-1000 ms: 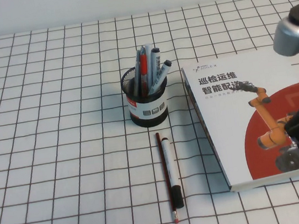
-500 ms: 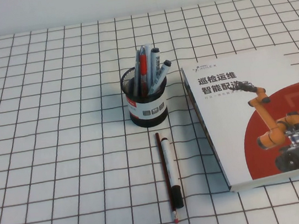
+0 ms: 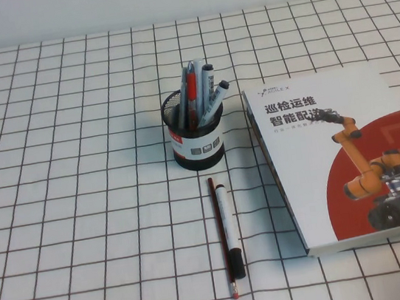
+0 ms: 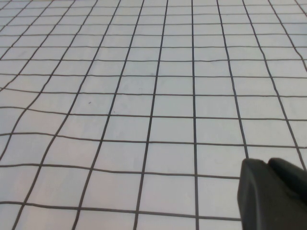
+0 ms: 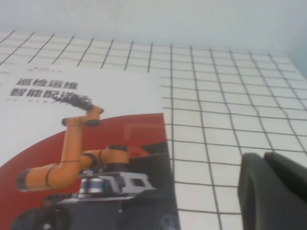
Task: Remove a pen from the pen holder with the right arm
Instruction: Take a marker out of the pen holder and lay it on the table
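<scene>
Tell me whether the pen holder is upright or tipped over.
Upright: the pen holder stands on its base, pens poking from its top. The left gripper hangs over checked cloth, the right gripper beside the book.

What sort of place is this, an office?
Likely a robot test table dressed as a desk: checked cloth, a mesh pen holder full of pens, a book with a robot arm on its cover. The left gripper hangs over the cloth; the right gripper, shut, beside the book.
</scene>
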Controlling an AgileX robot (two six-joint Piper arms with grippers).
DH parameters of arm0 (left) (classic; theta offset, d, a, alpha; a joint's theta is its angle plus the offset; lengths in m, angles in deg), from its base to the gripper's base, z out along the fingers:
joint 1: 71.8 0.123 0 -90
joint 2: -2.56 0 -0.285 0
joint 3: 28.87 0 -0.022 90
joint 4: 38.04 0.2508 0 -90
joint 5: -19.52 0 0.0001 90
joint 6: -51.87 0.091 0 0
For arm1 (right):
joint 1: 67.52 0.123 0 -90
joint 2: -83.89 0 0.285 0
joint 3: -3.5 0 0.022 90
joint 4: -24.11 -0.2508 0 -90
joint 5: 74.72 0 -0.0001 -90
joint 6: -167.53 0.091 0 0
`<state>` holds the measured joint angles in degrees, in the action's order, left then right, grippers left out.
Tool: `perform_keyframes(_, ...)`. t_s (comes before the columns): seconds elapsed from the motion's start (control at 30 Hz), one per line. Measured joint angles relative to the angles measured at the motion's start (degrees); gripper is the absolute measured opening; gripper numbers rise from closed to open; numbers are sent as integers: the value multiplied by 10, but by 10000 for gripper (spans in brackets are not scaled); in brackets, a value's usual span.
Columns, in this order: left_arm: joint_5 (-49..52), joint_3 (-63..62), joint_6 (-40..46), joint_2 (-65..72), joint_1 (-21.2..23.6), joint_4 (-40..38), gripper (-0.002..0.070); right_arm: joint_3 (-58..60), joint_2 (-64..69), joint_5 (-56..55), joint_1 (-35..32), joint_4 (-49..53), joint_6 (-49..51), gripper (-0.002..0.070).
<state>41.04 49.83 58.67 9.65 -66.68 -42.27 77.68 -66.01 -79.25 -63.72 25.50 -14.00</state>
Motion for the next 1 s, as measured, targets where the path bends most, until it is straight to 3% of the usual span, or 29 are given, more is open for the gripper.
perform_keyframes(0.2, 0, 0, 0, 0, 0, 0, -3, 44, -114, -7, -49, -4, 1, -15)
perform_keyframes(0.43, 0, 0, 0, 0, 0, 0, -3, 44, -223, 98, -51, -6, 2, -15)
perform_keyframes(1.0, 0, 0, 0, -1, 0, 0, -3, 45, -227, 244, -45, -41, -1, -15)
